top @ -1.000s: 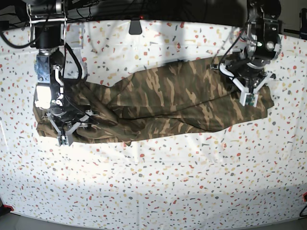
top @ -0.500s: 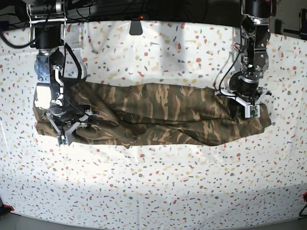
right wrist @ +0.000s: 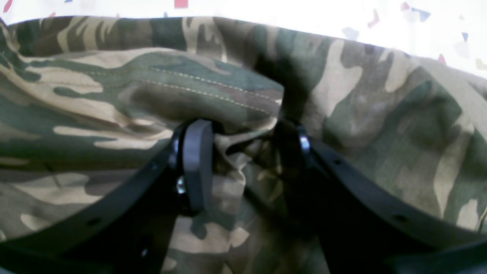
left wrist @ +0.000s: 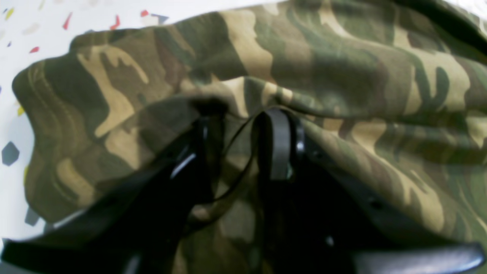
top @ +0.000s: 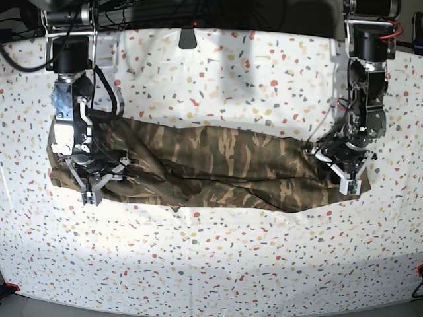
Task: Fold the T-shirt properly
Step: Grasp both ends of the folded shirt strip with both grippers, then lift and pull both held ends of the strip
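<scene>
The camouflage T-shirt lies as a long, narrow, wrinkled band across the speckled table. My left gripper is at its right end. In the left wrist view the left gripper is shut on a bunched fold of the T-shirt, with cloth pulled taut around the fingers. My right gripper is at the shirt's left end. In the right wrist view the right gripper is part open around gathered T-shirt cloth below a stitched hem.
Dark arm mounts and cables run along the table's back edge, with a small black fixture at the back centre. A small red object sits at the right edge. Bare table lies in front of the shirt.
My left gripper has moved toward the table's front and slightly right, dragging the shirt's right end. The raised back part has come down and the shirt is narrower. The right gripper has barely moved.
</scene>
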